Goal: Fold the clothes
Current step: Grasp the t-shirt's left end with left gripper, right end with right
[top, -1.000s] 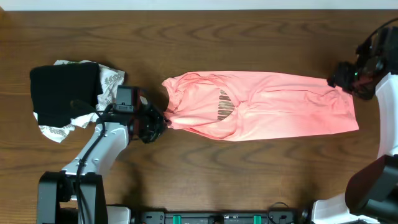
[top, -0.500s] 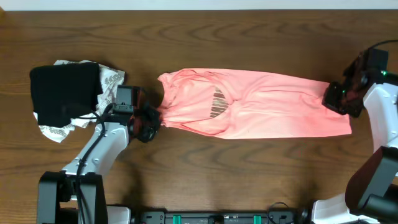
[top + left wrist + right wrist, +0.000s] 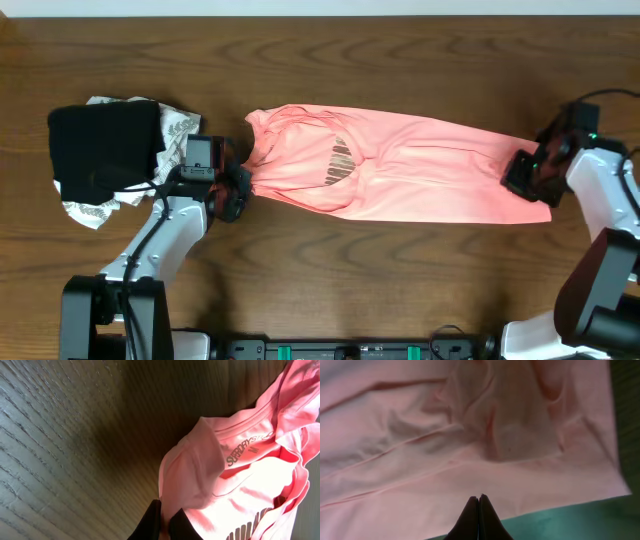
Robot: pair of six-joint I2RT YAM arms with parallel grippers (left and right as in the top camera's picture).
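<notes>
Overhead: a long coral-pink fabric T-shirt [image 3: 420, 180] lay stretched flat across the dark brown wooden table [image 3: 400, 290], spanning from one gripper to the other. The left gripper [image 3: 240, 188] was clamped on the shirt's collar end, with the garment running away to its right. The right gripper [image 3: 527, 176] was closed and empty above the opposite hem end, with the garment running to its left. Just left of the left gripper sat a black folded garment [image 3: 100, 148] on top of a white patterned cloth [image 3: 180, 128]. Left wrist: the dark fingers [image 3: 150, 522] were pinched together on a fold of pink fabric, with dark collar lettering [image 3: 247, 447] just beyond the tips and bare wood to the left. Right wrist: the fingers [image 3: 467, 520] were pressed together at the shirt's edge, wrinkled pink fabric filling the view ahead.
</notes>
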